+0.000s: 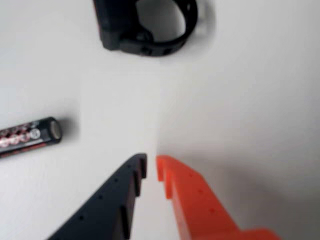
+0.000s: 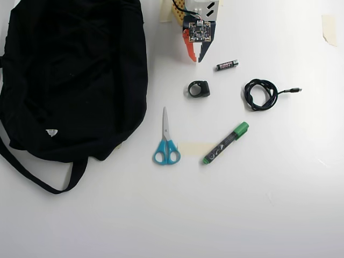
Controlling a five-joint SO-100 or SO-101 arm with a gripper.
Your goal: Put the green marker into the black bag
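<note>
- Black fabric makes up the bag (image 2: 70, 75), by far the biggest thing, filling the 9-to-11 o'clock part of the overhead view with its strap trailing toward 7. No clear opening shows from above, so a marker dropped on it could simply rest on the cloth or roll off.
- The white desk (image 2: 279, 204) is smooth, and a round barrel nudged off-centre would likely roll.
- The gripper (image 2: 196, 58) hangs at 12 o'clock, its black and orange jaws nearly pressed together and holding nothing; they would have to spread before any grasp.
- The scissors (image 2: 165, 146) lie just left of centre, between marker and bag, and a low carry could clip them.
- The green marker (image 2: 226, 143) lies slanted at 4 o'clock from centre, well apart from the jaws.
- A coiled cable (image 2: 260, 94), a small black ring-shaped clip (image 2: 199, 88) and a battery (image 2: 227, 65) sit between jaws and marker; a straight sweep may knock them.
</note>
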